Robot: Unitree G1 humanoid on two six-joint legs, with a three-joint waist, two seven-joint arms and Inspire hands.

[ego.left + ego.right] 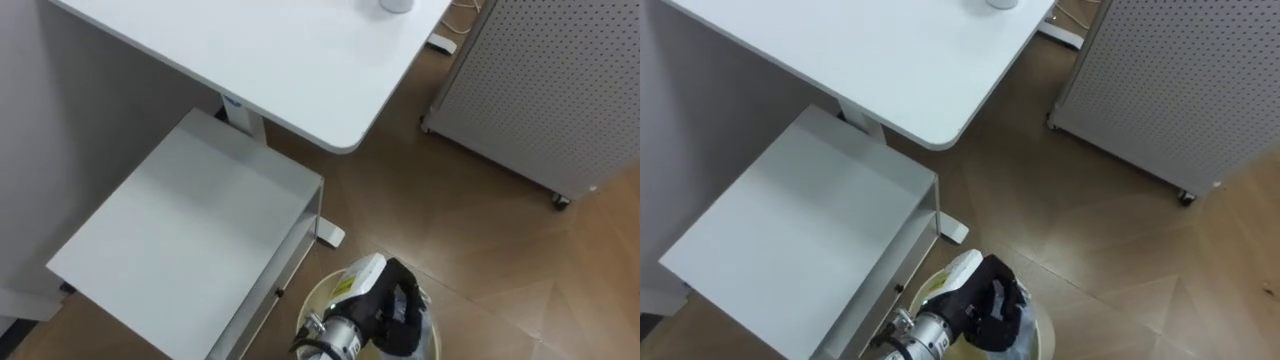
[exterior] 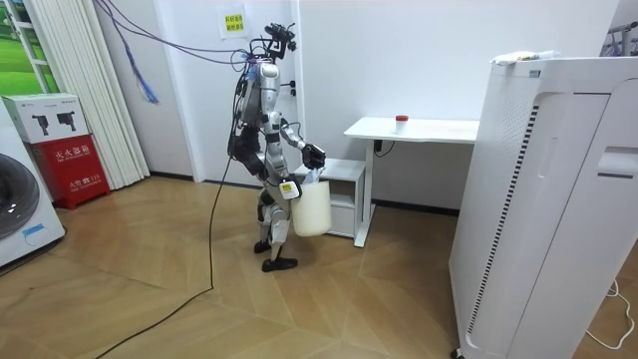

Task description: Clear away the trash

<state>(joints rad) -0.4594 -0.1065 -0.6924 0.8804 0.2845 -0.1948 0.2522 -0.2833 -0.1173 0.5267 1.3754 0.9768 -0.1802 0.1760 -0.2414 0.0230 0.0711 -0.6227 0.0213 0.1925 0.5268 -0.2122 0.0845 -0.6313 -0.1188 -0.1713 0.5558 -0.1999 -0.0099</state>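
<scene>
Since the bin [image 2: 311, 211] hangs just off the low cabinet's [image 1: 200, 240] corner, clear of the wood floor, the left hand [image 1: 395, 305] sits right over its mouth, fingers curled tight and holding clear plastic. Right hand [image 2: 288, 188] is down at the hip beside the bin. White counter [image 1: 280, 70] is past the cabinet, perforated panel [image 1: 540, 90] off to the right.

Brown wood-patterned floor [image 1: 480, 230] spreads to the right of the left hand's [image 1: 390, 312] fingers [image 1: 408, 298]. Just ahead and left of them stands a low white cabinet [image 1: 190, 230]. Beyond it, a white desk [image 1: 280, 60] meets a white wall [image 2: 419, 60]. Ahead and far right of the fingers, a perforated grey panel [image 1: 540, 80] rests on castors.
</scene>
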